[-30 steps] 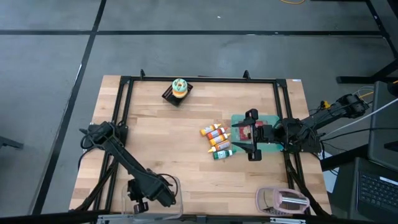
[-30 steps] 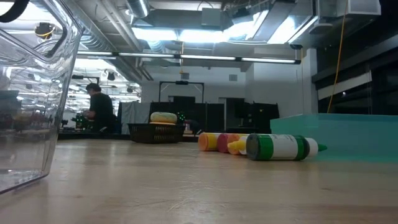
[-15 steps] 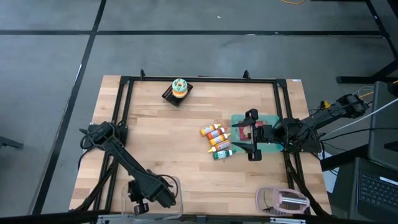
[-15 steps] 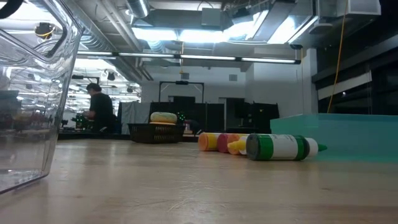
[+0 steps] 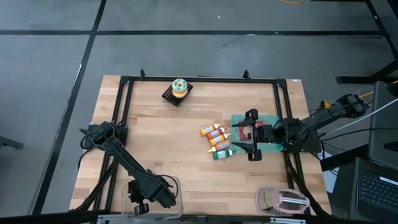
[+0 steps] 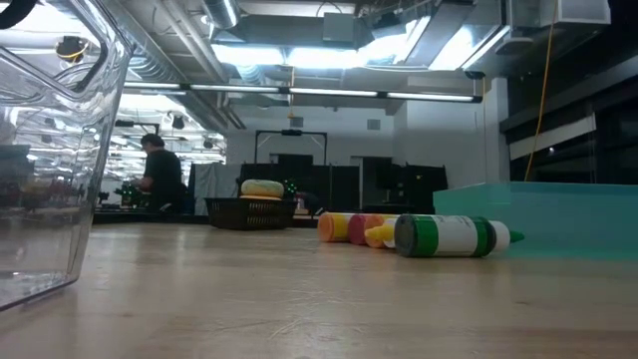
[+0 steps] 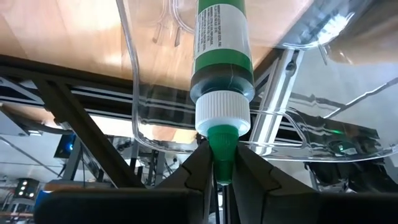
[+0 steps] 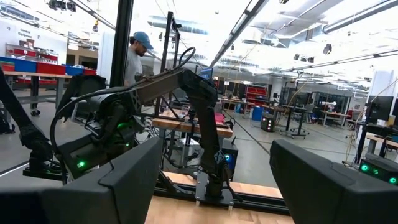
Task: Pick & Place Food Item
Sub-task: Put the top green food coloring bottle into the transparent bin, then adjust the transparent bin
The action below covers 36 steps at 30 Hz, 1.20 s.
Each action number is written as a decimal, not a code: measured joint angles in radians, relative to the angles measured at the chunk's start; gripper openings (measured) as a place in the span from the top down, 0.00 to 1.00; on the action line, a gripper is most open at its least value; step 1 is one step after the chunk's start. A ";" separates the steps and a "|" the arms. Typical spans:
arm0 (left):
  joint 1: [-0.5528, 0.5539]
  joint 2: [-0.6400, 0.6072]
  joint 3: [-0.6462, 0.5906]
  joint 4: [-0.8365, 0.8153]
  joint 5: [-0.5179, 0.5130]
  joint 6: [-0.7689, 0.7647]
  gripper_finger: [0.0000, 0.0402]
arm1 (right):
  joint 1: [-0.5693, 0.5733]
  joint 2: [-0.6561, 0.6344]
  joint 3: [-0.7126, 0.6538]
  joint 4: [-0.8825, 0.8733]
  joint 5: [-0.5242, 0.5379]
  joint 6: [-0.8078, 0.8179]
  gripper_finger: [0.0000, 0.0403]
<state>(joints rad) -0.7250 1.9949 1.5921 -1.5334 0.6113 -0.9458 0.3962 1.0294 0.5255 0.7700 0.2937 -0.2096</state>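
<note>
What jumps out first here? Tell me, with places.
The cluster of colourful bottles lying near the table's right side, beside a teal tray, draws the eye; the right pincer hovers open over the tray. At the near left corner, the left pincer grips a green-tipped bottle by its nozzle, over a clear container. A burger-like item sits in a dark basket at the far edge.

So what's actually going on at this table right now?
Two robot arms are sorting small sauce bottles. The left gripper holds a green-capped bottle by its tip at a clear plastic container on the table's near-left corner. The right gripper hangs open over a teal tray, beside a cluster of bottles lying on the wood. A dark basket with food sits at the far edge.
</note>
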 joint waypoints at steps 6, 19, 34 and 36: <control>-0.004 0.000 0.000 -0.008 -0.002 -0.012 0.84 | 0.000 0.000 0.000 0.000 0.000 0.000 0.27; -0.007 0.000 0.000 -0.009 -0.011 -0.012 0.70 | 0.000 0.000 0.000 0.000 -0.001 0.000 0.27; 0.020 0.000 0.132 -0.001 -0.418 0.025 0.65 | 0.000 0.000 0.000 0.000 -0.001 0.011 0.27; 0.028 -0.001 0.169 0.028 -0.559 0.021 0.64 | 0.000 0.000 0.000 0.000 -0.001 0.011 0.27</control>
<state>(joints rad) -0.6970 1.9944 1.7611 -1.5055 0.0518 -0.9248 0.3962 1.0294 0.5259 0.7700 0.2932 -0.1989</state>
